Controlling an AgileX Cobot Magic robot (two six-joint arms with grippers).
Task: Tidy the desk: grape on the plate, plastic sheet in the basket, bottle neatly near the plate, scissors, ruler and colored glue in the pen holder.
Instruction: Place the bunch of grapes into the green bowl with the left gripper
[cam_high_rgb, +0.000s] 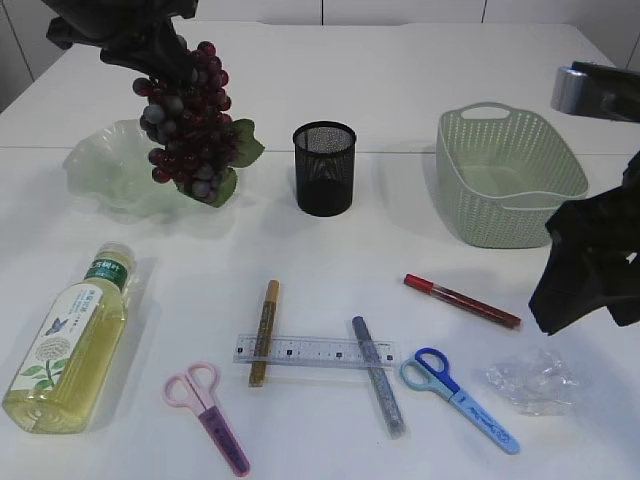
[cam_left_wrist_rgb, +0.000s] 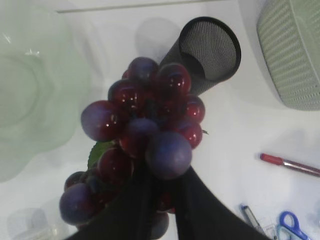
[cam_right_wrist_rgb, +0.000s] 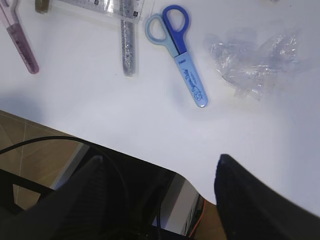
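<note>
Right fingers (cam_right_wrist_rgb: 160, 175) are hanging wide and empty, plastic sheet (cam_right_wrist_rgb: 255, 57) and blue scissors (cam_right_wrist_rgb: 179, 50) lying just beyond them on the bench (cam_high_rgb: 330, 260). Farther back, left fingers (cam_left_wrist_rgb: 162, 192) are gripping the grape (cam_high_rgb: 190, 125), dangling just beside the plate (cam_high_rgb: 105, 170). Grape step underway; next probably calls for shifting over the plate, lowering, releasing.

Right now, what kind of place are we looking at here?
Probably a desk or craft workstation: a white table with a mesh pen holder, ruler, blue scissors and glitter glue pens.
</note>
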